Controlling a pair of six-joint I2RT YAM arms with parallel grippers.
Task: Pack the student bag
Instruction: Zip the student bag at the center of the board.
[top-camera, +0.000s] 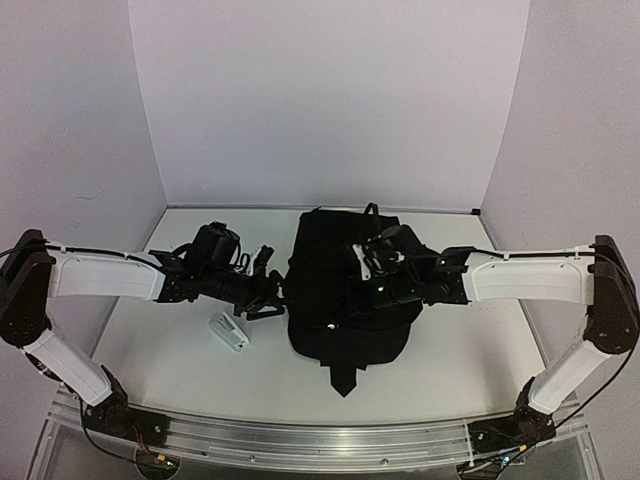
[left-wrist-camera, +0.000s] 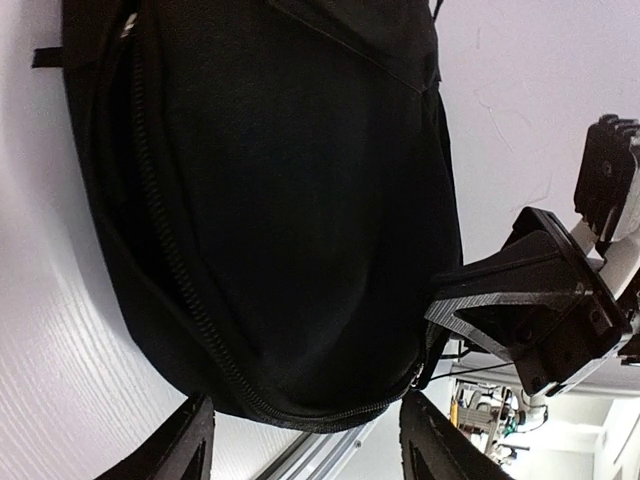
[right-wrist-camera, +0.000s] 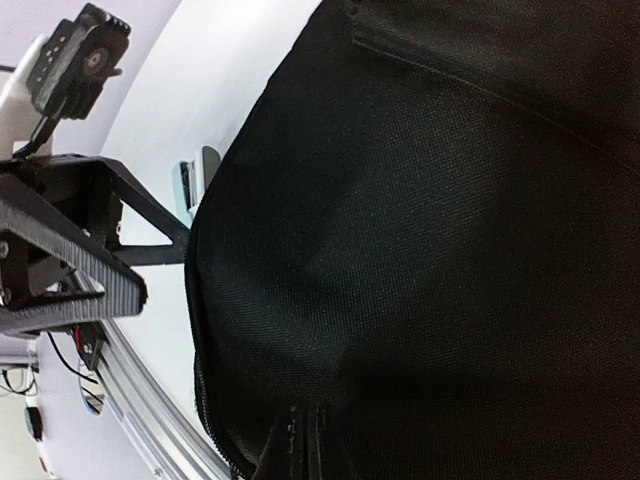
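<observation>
The backpack (top-camera: 345, 300) looks soft and floppy; pinch beside its zip (left-wrist-camera: 170, 260). The left end effector (left-wrist-camera: 305, 430) is apart, the right end effector (right-wrist-camera: 300, 435) together.

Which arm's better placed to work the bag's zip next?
Left, probably. Its jaws stand open at the bag's side, with the zip right ahead of the left gripper. The right gripper is shut, at plain fabric on the bag's top face.

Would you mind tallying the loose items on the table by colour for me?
Black: 1, the student bag
White: 1, a small flat item
Total: 2
</observation>
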